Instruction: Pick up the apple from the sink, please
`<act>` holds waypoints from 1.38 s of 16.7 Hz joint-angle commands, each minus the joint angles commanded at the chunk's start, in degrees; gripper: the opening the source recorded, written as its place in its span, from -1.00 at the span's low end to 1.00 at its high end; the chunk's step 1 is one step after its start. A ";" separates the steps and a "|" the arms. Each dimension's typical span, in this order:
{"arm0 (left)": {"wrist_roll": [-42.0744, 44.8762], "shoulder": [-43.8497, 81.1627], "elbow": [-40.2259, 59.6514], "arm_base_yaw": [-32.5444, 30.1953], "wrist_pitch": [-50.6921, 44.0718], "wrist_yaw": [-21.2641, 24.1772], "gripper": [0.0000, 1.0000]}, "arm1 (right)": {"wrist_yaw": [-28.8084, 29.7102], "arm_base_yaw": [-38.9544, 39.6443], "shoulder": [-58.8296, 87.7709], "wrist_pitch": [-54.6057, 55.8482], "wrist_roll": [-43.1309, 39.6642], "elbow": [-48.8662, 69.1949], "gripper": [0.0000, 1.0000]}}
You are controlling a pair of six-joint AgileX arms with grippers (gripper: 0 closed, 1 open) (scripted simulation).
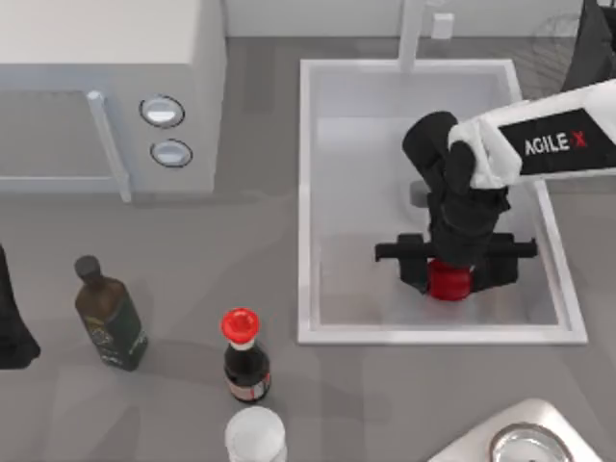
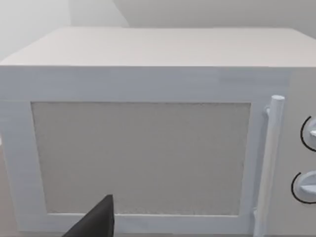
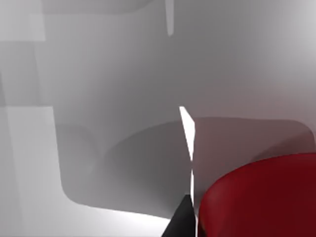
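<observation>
The right gripper (image 1: 449, 272) sits low in the sink (image 1: 310, 192), directly over the apple (image 1: 449, 281), which rests on the basin floor near the front wall; I cannot tell whether the fingers have closed on it. The apple (image 3: 261, 197) lies just beside one fingertip (image 3: 183, 219). Far off, the left arm (image 1: 14, 318) is parked at the table's left edge.
</observation>
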 joint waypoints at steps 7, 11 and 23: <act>0.00 0.00 0.00 0.00 0.00 0.00 1.00 | 1.09 -0.15 -3.35 -2.41 -0.47 1.58 -1.00; 0.00 0.00 0.00 0.00 0.00 0.00 1.00 | 1.08 -0.05 -4.45 -11.22 -0.39 9.72 -1.00; 0.00 0.00 0.00 0.00 0.00 0.00 1.00 | 0.97 -0.45 -13.67 -52.91 -0.89 41.59 -1.00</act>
